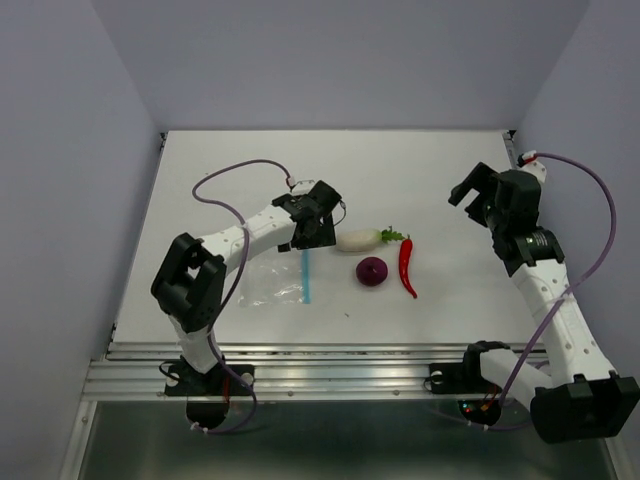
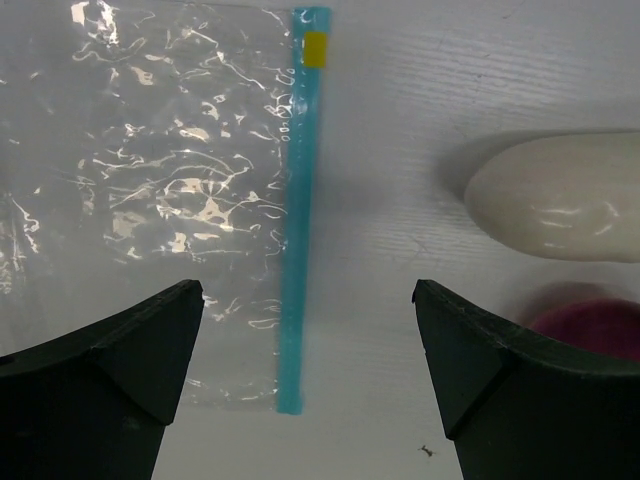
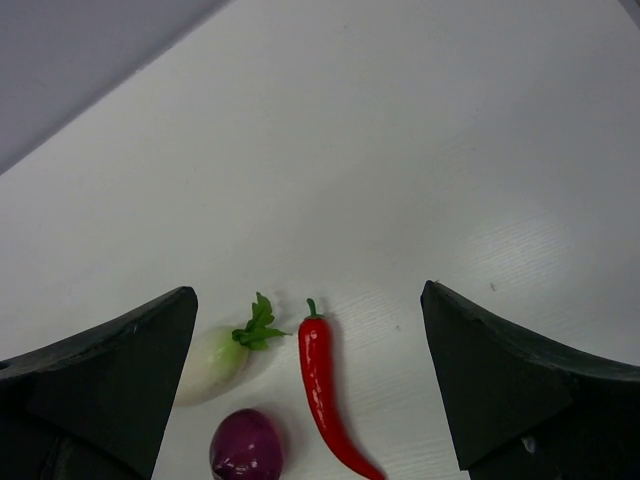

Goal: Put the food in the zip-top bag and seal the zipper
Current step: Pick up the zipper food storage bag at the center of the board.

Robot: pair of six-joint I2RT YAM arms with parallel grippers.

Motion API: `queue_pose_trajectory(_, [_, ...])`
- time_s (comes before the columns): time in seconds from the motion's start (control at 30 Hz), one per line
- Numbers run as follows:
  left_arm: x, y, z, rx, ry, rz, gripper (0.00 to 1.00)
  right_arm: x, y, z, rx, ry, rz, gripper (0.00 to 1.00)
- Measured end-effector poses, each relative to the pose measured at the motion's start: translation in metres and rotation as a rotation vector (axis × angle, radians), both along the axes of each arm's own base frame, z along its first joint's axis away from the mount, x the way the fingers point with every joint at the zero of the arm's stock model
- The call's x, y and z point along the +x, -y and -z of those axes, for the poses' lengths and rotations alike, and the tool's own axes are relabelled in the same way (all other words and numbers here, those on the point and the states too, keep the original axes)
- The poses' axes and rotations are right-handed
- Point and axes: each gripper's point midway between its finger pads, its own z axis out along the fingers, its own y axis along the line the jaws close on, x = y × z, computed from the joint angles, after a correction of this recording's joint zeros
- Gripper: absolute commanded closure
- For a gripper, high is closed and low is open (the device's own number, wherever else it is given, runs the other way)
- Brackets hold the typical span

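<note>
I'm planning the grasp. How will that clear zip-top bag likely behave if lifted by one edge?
The zip-top bag looks thin and crinkled, so it will probably droop and fold. Its glossy film may slide out of a light grip. The blue zipper looks straighter, likely the firmest place to pinch.

1. The top external camera looks down from high above the near edge, taking in the whole white table (image 1: 420,180).
2. The left wrist camera looks straight down, close, past the left gripper (image 2: 308,288) at the clear crinkly plastic bag (image 2: 150,180) and its thin blue-teal zipper strip (image 2: 298,200).
3. The right wrist camera looks down aslant from farther off, past the right gripper (image 3: 309,290) at the long red chili pepper (image 3: 325,400).
4. All three views share the white oblong radish (image 1: 358,239) and round dark purple onion (image 1: 372,271).
</note>
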Motion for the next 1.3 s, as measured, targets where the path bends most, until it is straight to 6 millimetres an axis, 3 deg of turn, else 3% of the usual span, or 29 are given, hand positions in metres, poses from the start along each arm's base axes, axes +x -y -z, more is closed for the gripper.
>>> queue_pose_trajectory(0.27, [-0.004,-0.012,0.04,0.141,-0.091,-0.028,0.01,0.003,-0.016,0.028,0.022,-0.056,-0.093,0.0])
queue_pose_trajectory(0.77, [-0.015,-0.015,0.057,0.155,-0.122,-0.02,0.17,0.013,-0.031,0.049,0.056,-0.105,-0.165,0.0])
queue_pose_trajectory(1.3, [-0.017,-0.017,0.066,0.161,-0.132,-0.03,0.28,0.013,-0.032,0.05,0.05,-0.108,-0.172,0.0])
